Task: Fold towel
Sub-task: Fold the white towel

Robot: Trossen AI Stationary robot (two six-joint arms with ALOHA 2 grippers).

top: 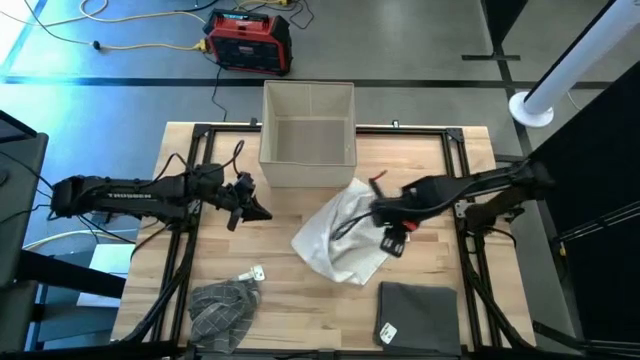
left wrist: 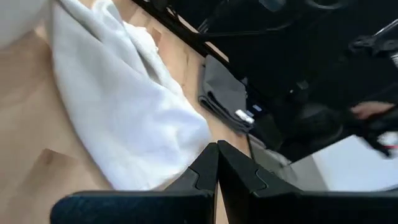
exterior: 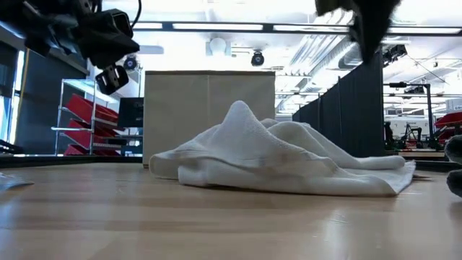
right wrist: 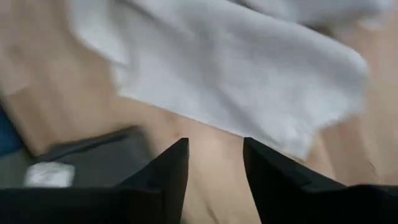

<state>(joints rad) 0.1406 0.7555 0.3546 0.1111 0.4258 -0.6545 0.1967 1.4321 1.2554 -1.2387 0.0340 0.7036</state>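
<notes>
White towel [exterior: 281, 155] lies crumpled mid-table, partly hiding the bin [exterior: 209, 115] behind. Right gripper [right wrist: 214, 165] hovers above it, jaws parted, empty. Left gripper [left wrist: 216, 168] waits beside, jaws closed, empty.

My tabletop [top: 300, 300] is pale wood planking. A crumpled white towel [top: 335, 240] lies heaped near its middle. At the far edge stands an open beige box [top: 308, 135]. Near the front left lies a bunched grey plaid cloth [top: 222, 305]; at the front right, a folded dark grey towel [top: 420, 312].
</notes>
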